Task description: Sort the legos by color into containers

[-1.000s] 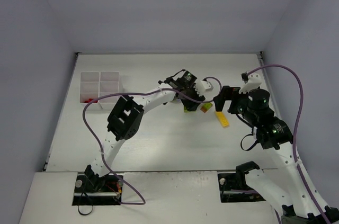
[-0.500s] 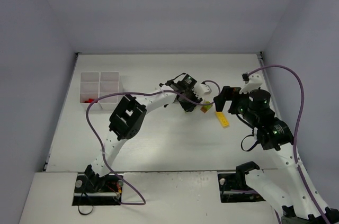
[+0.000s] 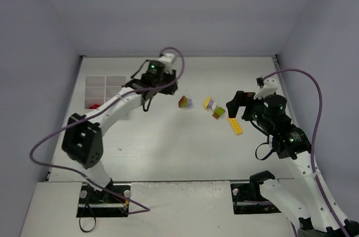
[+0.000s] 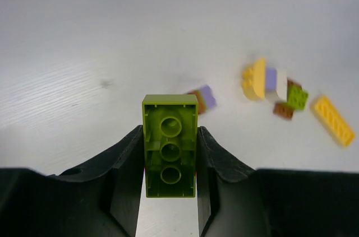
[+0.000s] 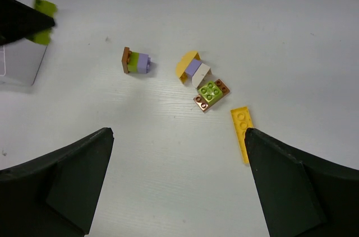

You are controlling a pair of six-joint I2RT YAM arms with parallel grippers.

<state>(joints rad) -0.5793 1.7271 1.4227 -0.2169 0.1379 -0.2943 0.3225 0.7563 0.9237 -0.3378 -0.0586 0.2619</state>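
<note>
My left gripper [image 4: 169, 136] is shut on a lime green brick [image 4: 169, 146], gripped by its long sides above the table. In the top view it [image 3: 150, 88] hovers just right of the white compartment tray [image 3: 106, 82], which holds a red brick [image 3: 94, 105]. My right gripper [image 5: 176, 153] is open and empty above the loose bricks: a brown, green and lilac stack [image 5: 136, 61], a yellow, lilac and white piece [image 5: 190, 66], a green brick on brown [image 5: 211, 94] and a long yellow brick [image 5: 243, 133].
The loose bricks lie mid-table in the top view [image 3: 210, 107], between both arms. The tray stands at the far left near the left wall. A purple cable [image 3: 314, 97] loops off the right arm.
My left arm has swung left from the brick cluster toward the tray, carrying the lime green brick. The cluster is now uncovered. The right arm has not moved.
</note>
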